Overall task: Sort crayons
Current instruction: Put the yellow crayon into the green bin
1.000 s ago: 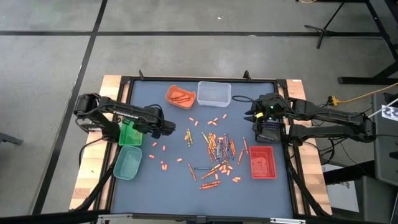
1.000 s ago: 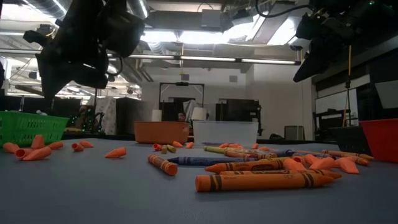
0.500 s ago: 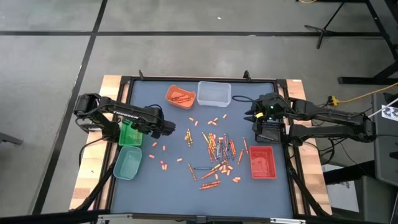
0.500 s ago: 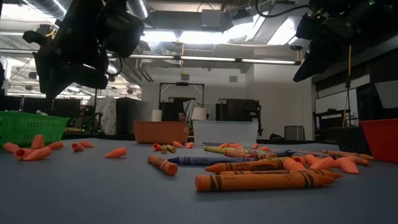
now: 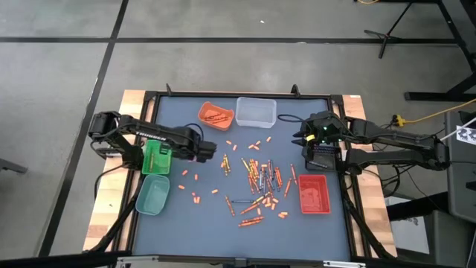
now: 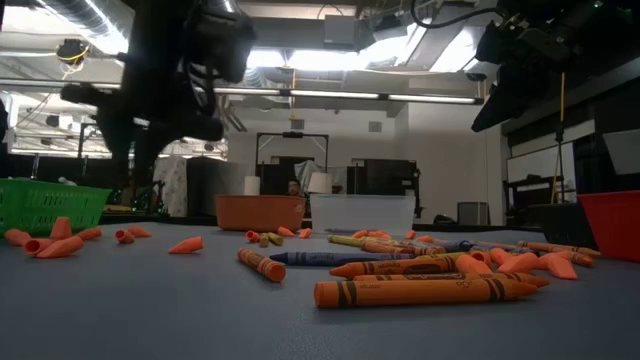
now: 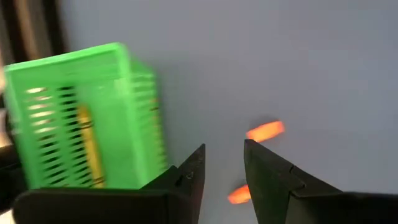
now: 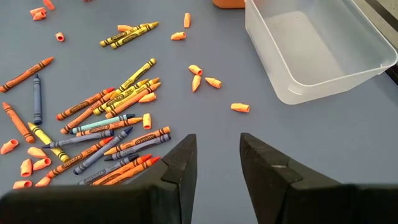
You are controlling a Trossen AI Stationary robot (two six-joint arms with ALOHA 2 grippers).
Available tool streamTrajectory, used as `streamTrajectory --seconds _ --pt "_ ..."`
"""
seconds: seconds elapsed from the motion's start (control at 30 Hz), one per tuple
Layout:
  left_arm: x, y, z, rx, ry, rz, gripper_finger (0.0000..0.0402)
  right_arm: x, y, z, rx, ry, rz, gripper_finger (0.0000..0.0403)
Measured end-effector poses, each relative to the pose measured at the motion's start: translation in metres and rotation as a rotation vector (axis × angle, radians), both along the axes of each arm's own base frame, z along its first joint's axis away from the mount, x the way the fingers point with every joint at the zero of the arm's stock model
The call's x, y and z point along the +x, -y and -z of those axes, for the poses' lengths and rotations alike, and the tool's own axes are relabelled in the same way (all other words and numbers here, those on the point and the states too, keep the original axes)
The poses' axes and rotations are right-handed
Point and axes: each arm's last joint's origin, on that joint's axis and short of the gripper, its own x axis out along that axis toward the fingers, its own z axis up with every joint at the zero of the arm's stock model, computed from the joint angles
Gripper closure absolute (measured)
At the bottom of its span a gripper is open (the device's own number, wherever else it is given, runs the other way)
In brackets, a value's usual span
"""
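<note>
The left gripper [image 5: 207,152] has just swung from the green basket [image 5: 156,158], centre-left, toward the crayons [image 5: 256,175], fingers apart and empty; right gripper [image 8: 214,155] waits open.

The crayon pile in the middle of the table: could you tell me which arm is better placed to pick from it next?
Probably the right. The right gripper hangs open just beside the crayon pile, looking onto it. The left gripper, also open, is beside the green basket, with only scattered orange bits near it.
</note>
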Motion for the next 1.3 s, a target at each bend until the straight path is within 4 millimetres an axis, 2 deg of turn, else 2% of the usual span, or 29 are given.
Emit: streamTrajectory --seconds 0.23,0.4,0.53,0.87,1.3 --pt "0.027 -0.003 0.001 0.063 0.277 0.012 0.0308 0.000 0.000 0.000 0.000 0.000 0.000 0.0283" --pt "0.053 -0.006 -0.005 0.141 0.522 0.125 0.0308 0.000 0.000 0.000 0.000 0.000 0.000 0.0283" --pt "0.066 -0.008 -0.009 0.165 0.643 0.165 0.0308 0.000 0.000 0.000 0.000 0.000 0.000 0.0283" --pt "0.081 -0.005 0.022 0.144 0.591 0.191 0.0308 0.001 0.000 0.000 -0.001 0.003 0.001 0.0283" --pt "0.088 0.000 0.055 0.020 0.513 0.186 0.0308 0.012 0.003 0.012 0.019 -0.070 0.001 0.0283"
